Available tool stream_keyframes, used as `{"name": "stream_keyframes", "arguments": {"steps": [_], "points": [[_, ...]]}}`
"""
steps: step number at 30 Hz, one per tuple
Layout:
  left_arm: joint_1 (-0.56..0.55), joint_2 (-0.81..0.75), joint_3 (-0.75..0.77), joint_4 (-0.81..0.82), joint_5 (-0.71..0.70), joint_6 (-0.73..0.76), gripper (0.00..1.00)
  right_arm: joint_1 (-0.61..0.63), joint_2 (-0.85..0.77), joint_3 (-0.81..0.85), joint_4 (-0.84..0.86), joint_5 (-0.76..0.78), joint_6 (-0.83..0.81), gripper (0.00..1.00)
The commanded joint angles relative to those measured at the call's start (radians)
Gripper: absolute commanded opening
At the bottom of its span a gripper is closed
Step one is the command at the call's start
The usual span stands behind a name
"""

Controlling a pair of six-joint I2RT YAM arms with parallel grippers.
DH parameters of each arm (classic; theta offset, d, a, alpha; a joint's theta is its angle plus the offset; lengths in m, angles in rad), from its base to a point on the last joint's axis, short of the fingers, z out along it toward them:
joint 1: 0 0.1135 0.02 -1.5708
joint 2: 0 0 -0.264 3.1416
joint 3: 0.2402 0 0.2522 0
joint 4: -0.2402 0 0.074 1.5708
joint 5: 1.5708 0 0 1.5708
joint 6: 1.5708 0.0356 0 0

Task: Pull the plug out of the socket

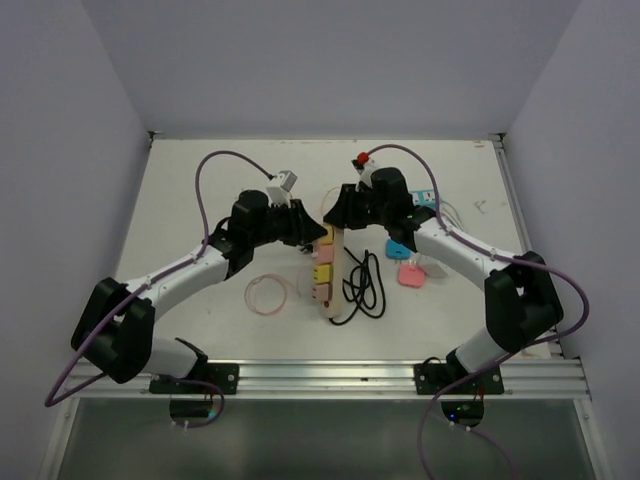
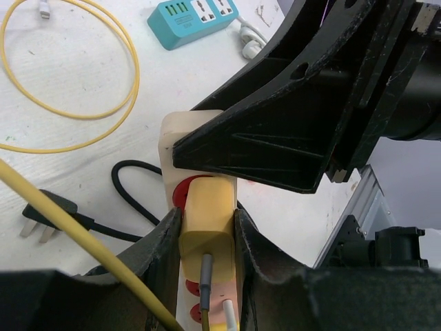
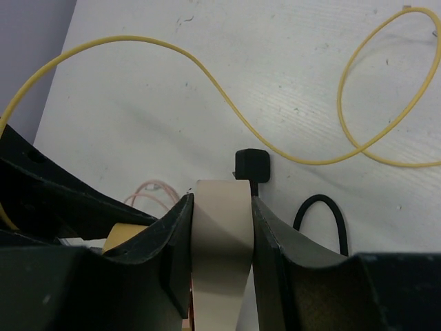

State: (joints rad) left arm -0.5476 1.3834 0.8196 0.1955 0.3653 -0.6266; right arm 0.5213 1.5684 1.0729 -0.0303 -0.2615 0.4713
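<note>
A beige power strip [image 1: 334, 280] is held up above mid-table with yellow and pink plugs in its sockets. My left gripper [image 1: 314, 236] is shut on the top yellow plug [image 2: 209, 221], one finger on each side, and the plug still sits in the strip [image 2: 180, 131]. My right gripper [image 1: 341, 214] is shut on the far end of the strip [image 3: 220, 234], and its black fingers [image 2: 275, 145] fill the left wrist view just beyond the plug. The yellow plug [image 3: 120, 234] peeks out at the left of the right wrist view.
A black cord [image 1: 365, 285] coils right of the strip. A pink cable loop [image 1: 267, 293] lies to its left. A blue plug [image 1: 398, 248], a pink plug [image 1: 411, 275] and a teal power strip [image 1: 425, 200] sit on the right. A yellow cable [image 3: 207, 76] loops behind.
</note>
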Motion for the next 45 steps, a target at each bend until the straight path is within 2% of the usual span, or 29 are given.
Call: {"name": "stream_keyframes", "arguments": {"steps": [1, 8, 12, 21, 25, 28, 29, 30, 32, 33, 35, 36, 38, 41, 45], "points": [[0.113, -0.135, -0.01, 0.024, 0.007, 0.01, 0.0, -0.09, 0.044, -0.047, -0.125, 0.303, -0.161, 0.0], [0.143, -0.147, 0.035, -0.033, -0.003, -0.002, 0.0, -0.092, 0.062, -0.048, -0.143, 0.372, -0.183, 0.0], [0.147, -0.136, 0.042, -0.066, -0.046, 0.011, 0.0, -0.092, 0.058, -0.051, -0.137, 0.335, -0.166, 0.0], [0.232, 0.132, 0.044, -0.013, 0.017, -0.012, 0.0, -0.092, 0.021, -0.036, -0.137, 0.265, -0.128, 0.0], [0.239, 0.271, 0.108, 0.004, 0.006, 0.001, 0.06, -0.09, 0.008, -0.034, -0.128, 0.236, -0.105, 0.0], [0.247, 0.337, 0.159, 0.01, 0.015, 0.005, 0.18, -0.09, 0.007, -0.033, -0.123, 0.208, -0.091, 0.0], [0.248, 0.347, 0.168, 0.009, 0.015, 0.007, 0.25, -0.092, 0.004, -0.036, -0.119, 0.203, -0.089, 0.0], [0.25, 0.353, 0.18, 0.007, 0.017, 0.011, 0.4, -0.089, 0.002, -0.036, -0.117, 0.2, -0.086, 0.0], [0.25, 0.352, 0.185, -0.004, 0.018, 0.021, 0.47, -0.09, -0.001, -0.037, -0.117, 0.189, -0.082, 0.0], [0.252, 0.336, 0.182, -0.008, 0.021, 0.024, 0.55, -0.09, -0.001, -0.036, -0.117, 0.186, -0.082, 0.0], [0.253, 0.316, 0.158, -0.016, 0.023, 0.025, 0.66, -0.09, -0.004, -0.036, -0.114, 0.18, -0.08, 0.0], [0.252, 0.29, 0.147, -0.016, 0.021, 0.028, 0.77, -0.09, -0.005, -0.037, -0.112, 0.179, -0.079, 0.0], [0.253, 0.264, 0.115, -0.033, 0.026, 0.028, 0.89, -0.09, -0.005, -0.037, -0.106, 0.171, -0.069, 0.0], [0.253, 0.191, 0.073, -0.053, 0.078, 0.016, 0.97, -0.09, -0.011, -0.031, -0.1, 0.156, -0.057, 0.0], [0.248, 0.1, 0.027, -0.068, 0.124, -0.021, 0.98, -0.089, -0.025, -0.027, -0.089, 0.145, -0.042, 0.0]]}}
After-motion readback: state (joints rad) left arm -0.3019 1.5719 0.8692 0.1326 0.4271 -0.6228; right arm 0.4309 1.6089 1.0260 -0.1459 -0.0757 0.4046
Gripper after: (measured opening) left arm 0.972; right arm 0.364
